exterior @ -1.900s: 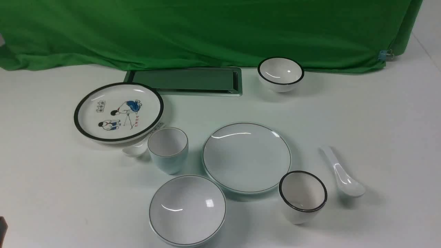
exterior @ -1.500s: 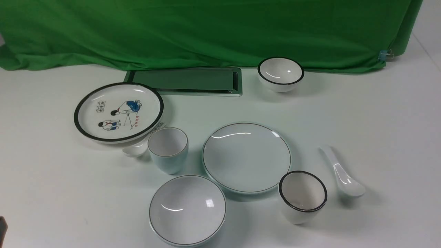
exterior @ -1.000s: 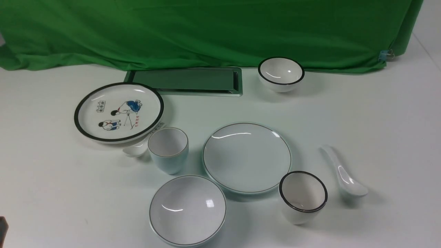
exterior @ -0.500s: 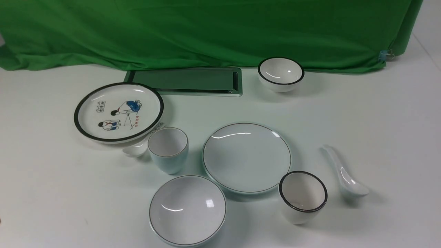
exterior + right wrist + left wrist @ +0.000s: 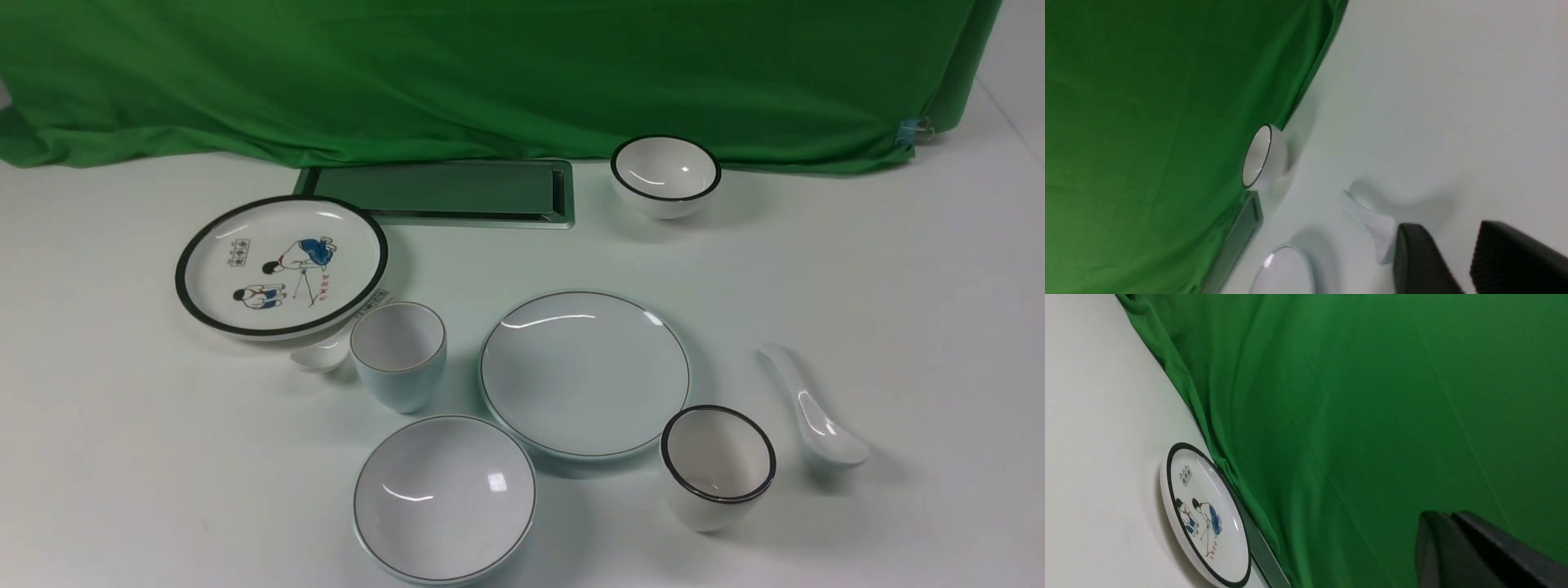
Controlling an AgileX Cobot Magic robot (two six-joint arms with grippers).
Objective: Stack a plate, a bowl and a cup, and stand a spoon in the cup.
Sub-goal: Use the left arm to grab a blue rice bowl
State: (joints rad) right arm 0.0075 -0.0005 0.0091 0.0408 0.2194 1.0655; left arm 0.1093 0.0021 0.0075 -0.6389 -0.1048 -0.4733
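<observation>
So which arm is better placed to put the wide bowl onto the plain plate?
Probably the left. The bowl sits left of the plate, on the robot's left half of the table; neither arm shows in the front view.

Bright even light, soft shadows, blurry wrist views

Backdrop: we log one green cloth point(image 5: 490, 73), creased and loosely draped, filling the whole rear of the scene, its hem lying on the table. Table point(image 5: 122, 457): white, matte, one unbroken top, and we see it carry on past the cloth's right edge. Fitting: one rectangular metal-framed hatch point(image 5: 441, 192), set flush in the top just in front of the hem. Fastener: one small clip point(image 5: 913, 131) at the cloth's right corner. Light — we note it as soft and even, with faint shadows.
</observation>
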